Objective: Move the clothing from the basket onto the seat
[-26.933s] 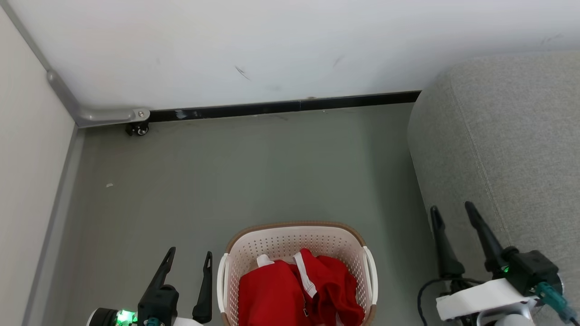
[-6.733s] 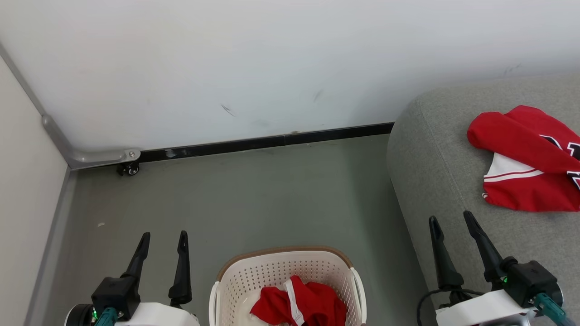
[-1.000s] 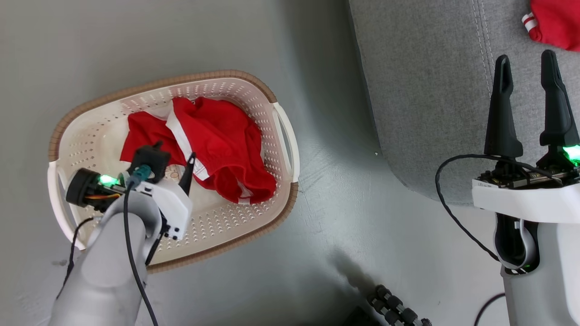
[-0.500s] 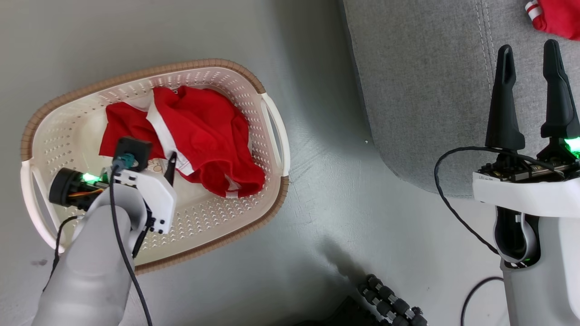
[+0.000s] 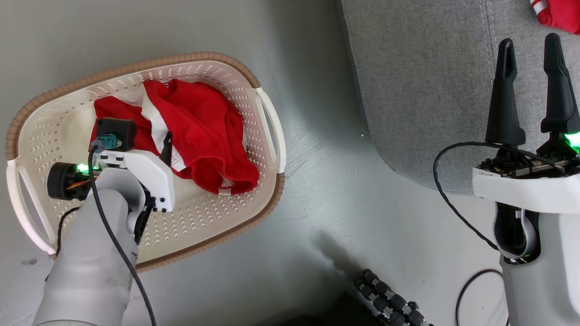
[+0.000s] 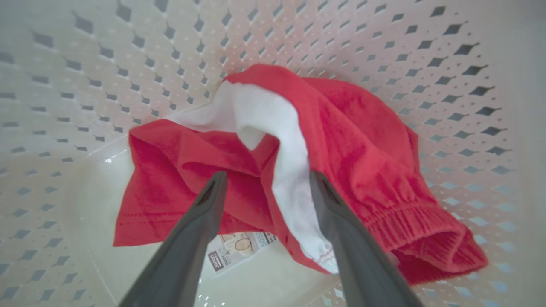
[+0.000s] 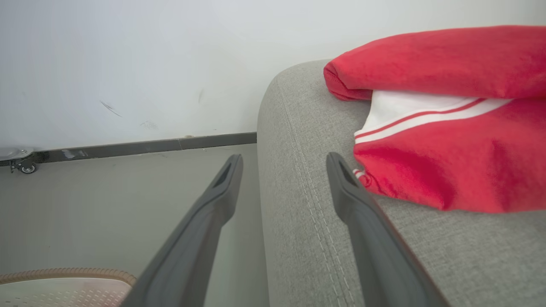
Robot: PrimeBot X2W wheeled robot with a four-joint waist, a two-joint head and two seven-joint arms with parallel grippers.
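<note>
That oval cream-white perforated basket [image 5: 208, 208] is smooth, slightly glossy plastic — brown rim [image 5: 181, 58] has a woven-look texture. The bright red garment [image 5: 204, 131] in it is soft matt cloth, ribbed at one hem. Big rounded grey seat [image 5: 421, 90] — coarse woven fabric, matt.

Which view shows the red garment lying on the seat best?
The right wrist view: the garment lies large across the seat, its white panel and red stripes clear. The head view catches just its corner at the top right edge. The left wrist view looks into the basket at another garment.
</note>
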